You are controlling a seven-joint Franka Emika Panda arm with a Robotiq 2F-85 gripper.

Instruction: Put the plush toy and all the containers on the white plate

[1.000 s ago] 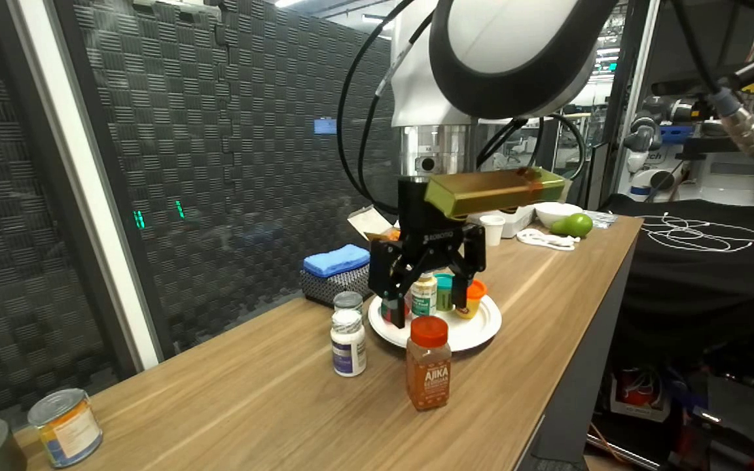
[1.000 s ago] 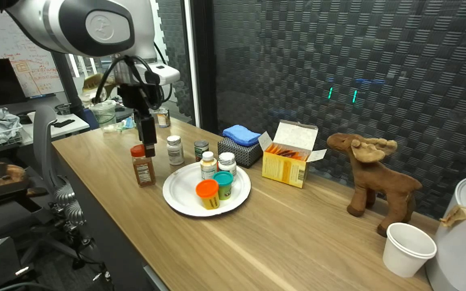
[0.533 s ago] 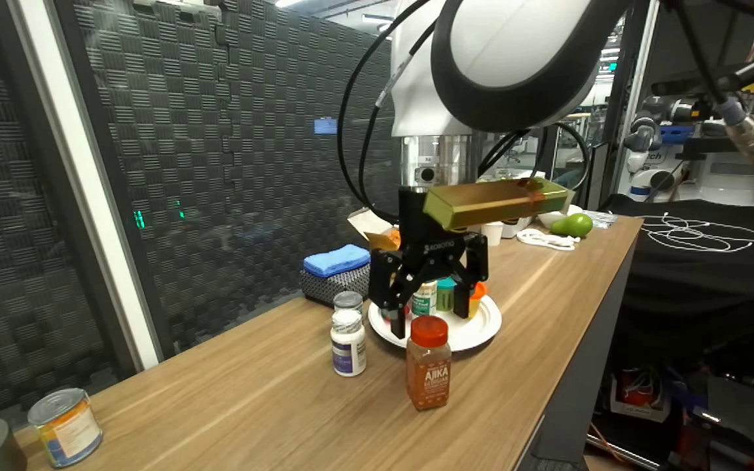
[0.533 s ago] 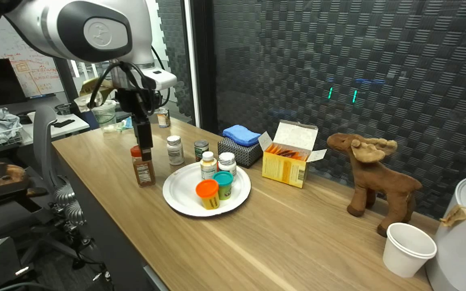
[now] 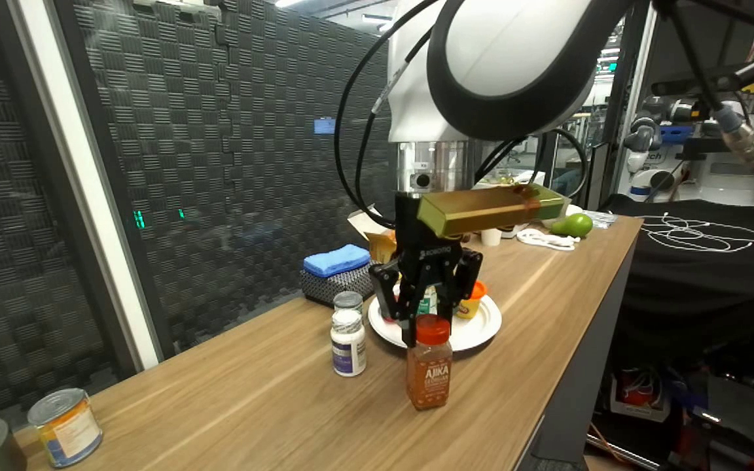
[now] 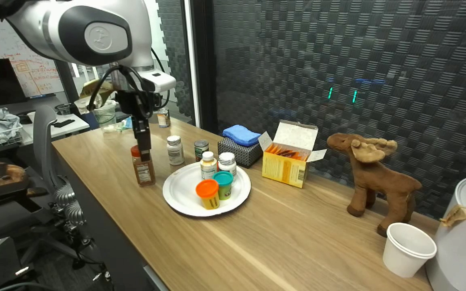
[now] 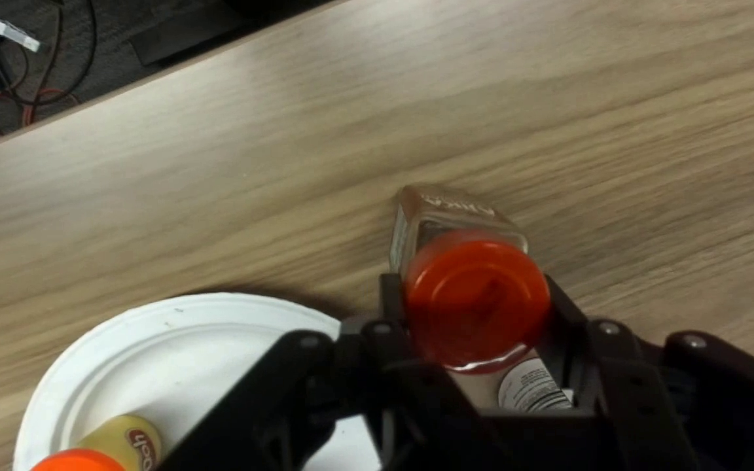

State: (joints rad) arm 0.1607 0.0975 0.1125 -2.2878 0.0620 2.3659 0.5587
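Red-lidded jar (image 5: 429, 381) upright — long axis vertical, lid (image 7: 478, 297) up — jaws clamped on lid.

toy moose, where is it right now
In an exterior view, the toy moose stands on the right, just behind the white cups, with the yellow box farther left.

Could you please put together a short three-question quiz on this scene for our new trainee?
1. Which thing sits between the jaws of the gripper?
A. white-capped bottle
B. paper cup
C. red-lidded jar

2. True or false: the plush moose stands on the table, not on the white plate.

3. What colour is the lid of the green tub beside the orange-lidded tub?

Key:
1. C
2. True
3. Teal
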